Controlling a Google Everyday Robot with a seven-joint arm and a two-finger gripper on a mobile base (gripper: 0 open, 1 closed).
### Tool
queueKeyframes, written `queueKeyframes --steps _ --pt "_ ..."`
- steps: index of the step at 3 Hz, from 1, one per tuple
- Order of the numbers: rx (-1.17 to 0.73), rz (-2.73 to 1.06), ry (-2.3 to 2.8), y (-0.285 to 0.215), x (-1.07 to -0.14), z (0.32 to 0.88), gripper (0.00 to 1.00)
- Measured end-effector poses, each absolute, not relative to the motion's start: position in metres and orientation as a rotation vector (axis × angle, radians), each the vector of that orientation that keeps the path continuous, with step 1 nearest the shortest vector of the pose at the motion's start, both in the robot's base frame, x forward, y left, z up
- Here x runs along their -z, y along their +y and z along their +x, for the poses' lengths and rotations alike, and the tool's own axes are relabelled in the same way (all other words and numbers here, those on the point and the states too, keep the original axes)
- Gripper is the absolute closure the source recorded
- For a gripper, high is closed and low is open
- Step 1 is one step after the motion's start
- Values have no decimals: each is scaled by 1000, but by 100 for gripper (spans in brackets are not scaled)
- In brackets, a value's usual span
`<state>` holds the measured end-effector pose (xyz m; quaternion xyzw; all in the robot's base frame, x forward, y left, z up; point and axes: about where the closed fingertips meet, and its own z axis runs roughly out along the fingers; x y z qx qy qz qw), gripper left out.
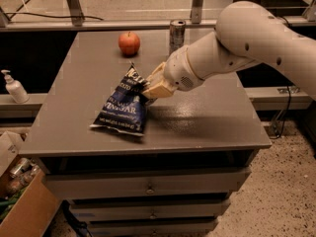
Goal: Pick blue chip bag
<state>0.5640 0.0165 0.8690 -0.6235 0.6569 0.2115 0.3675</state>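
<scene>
Claw (150, 87) is hovering near the middle of the desk (217, 117), and we are seeing it pinching the upper right edge of the blue chip bag (123, 107). The bag is tilting up, its lower end resting near the front edge. We are seeing an apple (129, 43) and a can (177, 32) standing by the back edge.

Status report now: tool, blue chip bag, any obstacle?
Tool shut on blue chip bag at its right edge. Bag's lower end on table. Apple, can behind, apart.
</scene>
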Motion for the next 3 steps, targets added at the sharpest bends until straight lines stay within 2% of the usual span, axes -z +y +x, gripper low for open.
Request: queueKeyframes --steps 1,3 --pt "-626 -1513 1683 20 -889 561 100" --pt "-914 -1144 1575 21 -953 545 100"
